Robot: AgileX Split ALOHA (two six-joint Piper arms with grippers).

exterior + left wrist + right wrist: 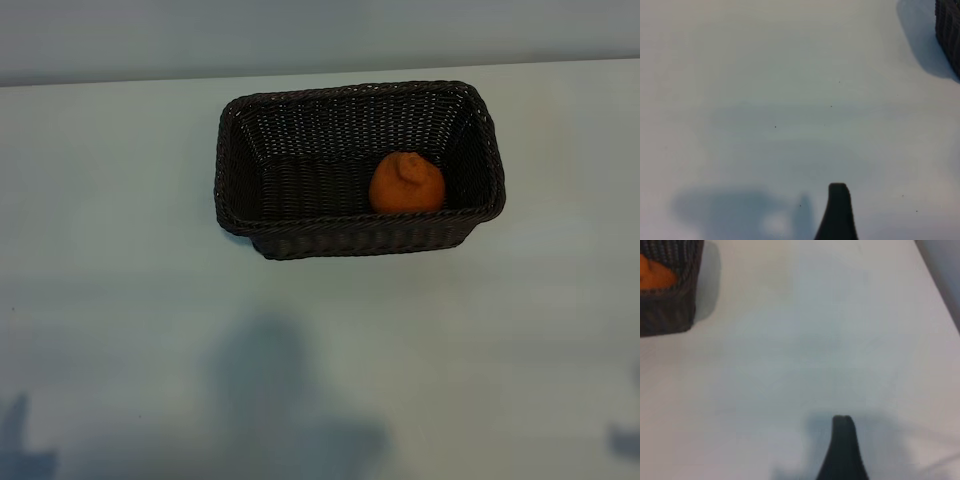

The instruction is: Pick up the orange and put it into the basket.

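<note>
With the orange (407, 184) already lying inside the basket (238, 150), right of centre in the upper middle of the exterior frame and against the near wall, judged the placing done. Found both arms drawn back over bare table (120, 300), well apart from the basket, presumably parked clear. Left gripper (838, 212) and right gripper (842, 447) each showed one dark fingertip, jaws standing wide and holding nothing.
</note>
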